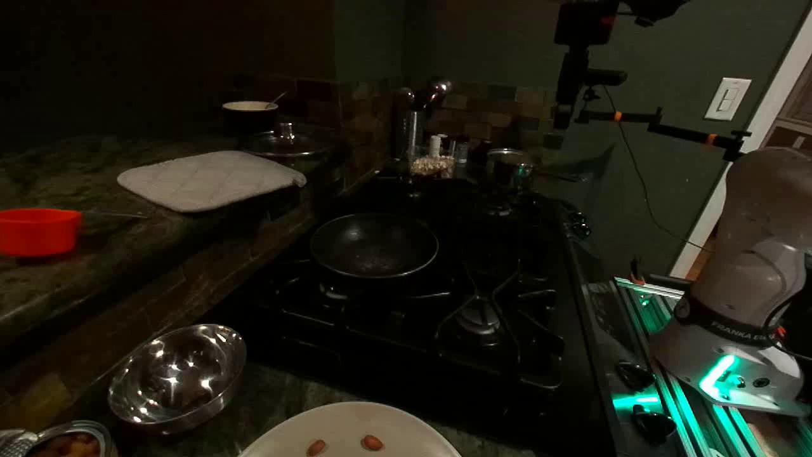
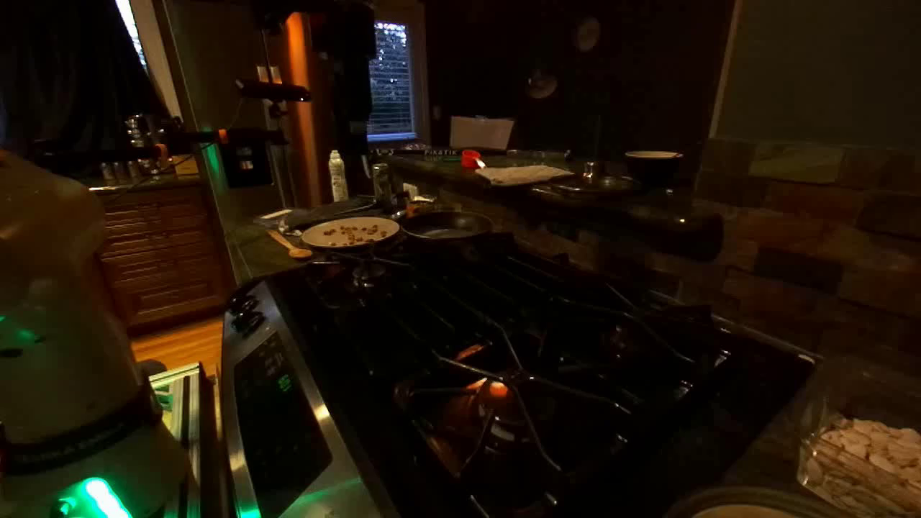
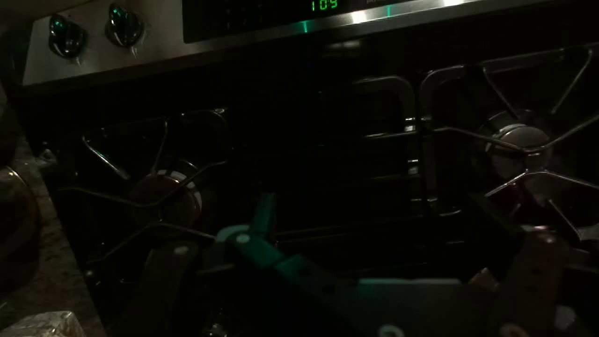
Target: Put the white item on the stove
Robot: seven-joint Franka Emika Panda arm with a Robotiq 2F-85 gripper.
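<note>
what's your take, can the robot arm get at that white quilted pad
Probably yes: the jaws are open and nothing covers the white quilted pad, though it lies across the stove from the arm's base.

The pale, rounded arm wears a black FRANKA band and bright green light.

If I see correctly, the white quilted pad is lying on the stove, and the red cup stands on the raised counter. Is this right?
One point is wrong: the white quilted pad is not on the stove; it lies on the raised counter, as both exterior views show. The red cup does stand there.
</note>
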